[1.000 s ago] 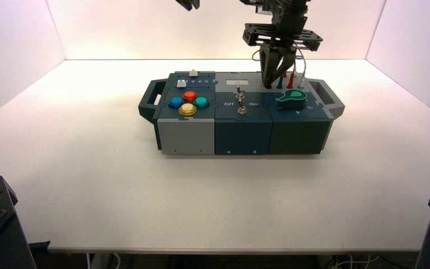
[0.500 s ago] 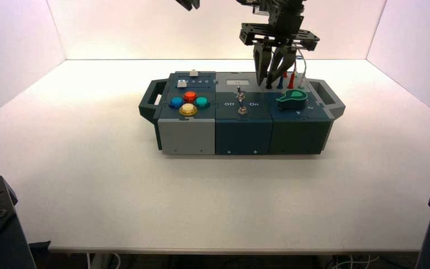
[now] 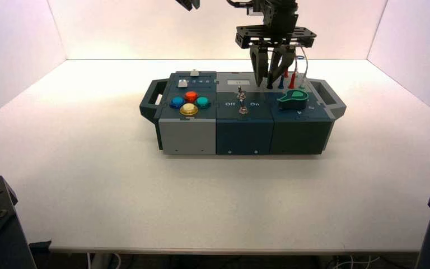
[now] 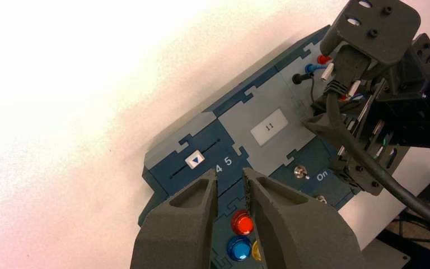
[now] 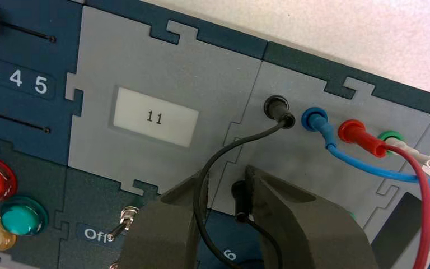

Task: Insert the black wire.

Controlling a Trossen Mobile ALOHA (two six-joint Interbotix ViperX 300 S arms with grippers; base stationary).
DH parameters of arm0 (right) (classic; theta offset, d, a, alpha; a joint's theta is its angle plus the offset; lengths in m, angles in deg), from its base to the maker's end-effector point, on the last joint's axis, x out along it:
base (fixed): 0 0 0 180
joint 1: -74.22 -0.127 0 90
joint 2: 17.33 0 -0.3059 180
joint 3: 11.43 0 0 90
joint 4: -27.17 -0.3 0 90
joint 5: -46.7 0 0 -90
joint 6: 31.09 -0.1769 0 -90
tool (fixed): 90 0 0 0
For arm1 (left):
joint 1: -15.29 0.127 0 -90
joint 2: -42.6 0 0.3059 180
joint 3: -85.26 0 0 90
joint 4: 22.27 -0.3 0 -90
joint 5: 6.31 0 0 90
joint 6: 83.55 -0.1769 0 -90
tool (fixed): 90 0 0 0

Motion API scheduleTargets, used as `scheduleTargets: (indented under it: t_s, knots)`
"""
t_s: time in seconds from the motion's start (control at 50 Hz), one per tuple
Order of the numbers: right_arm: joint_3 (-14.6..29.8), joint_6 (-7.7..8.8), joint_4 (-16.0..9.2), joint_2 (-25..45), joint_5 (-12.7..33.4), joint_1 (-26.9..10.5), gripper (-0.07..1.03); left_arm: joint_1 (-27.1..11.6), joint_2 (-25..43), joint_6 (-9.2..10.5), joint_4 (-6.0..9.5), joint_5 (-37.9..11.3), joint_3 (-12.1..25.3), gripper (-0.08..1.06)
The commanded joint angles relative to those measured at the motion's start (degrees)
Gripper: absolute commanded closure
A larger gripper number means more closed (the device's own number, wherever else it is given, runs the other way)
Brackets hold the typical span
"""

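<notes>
The right gripper point(image 3: 269, 77) hangs over the far right part of the dark blue-and-grey control box point(image 3: 241, 120), fingers pointing down and spread apart with a black plug between them. In the right wrist view the thin black wire point(image 5: 224, 150) has one slim black plug point(image 5: 279, 110) seated in the black socket at the end of the far row, just beside the blue plug point(image 5: 315, 119) and red plug point(image 5: 357, 133); its second black plug point(image 5: 239, 199) stands nearer, just beside one grey finger point(image 5: 308, 224) (whether they touch cannot be told). The small white display point(image 5: 155, 116) reads "11". The left gripper point(image 4: 230, 227) hovers above the box's left end, fingers slightly parted, empty. Bare white tabletop point(image 3: 89, 168) surrounds the box on every side.
</notes>
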Motion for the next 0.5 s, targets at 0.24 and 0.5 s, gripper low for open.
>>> scheduleTargets:
  t_s: [0.24,0.5]
  knots:
    - [1.7,-1.85,3.1,1.7,2.3,-0.1,0.56,-0.2,-1.7,0.00,0.62,0.2,2.1,0.70]
    - [3.9,-1.85,4.1,2.3,4.1,0.0,0.53,-0.4,-1.8,0.00,0.62,-0.3,2.1,0.70]
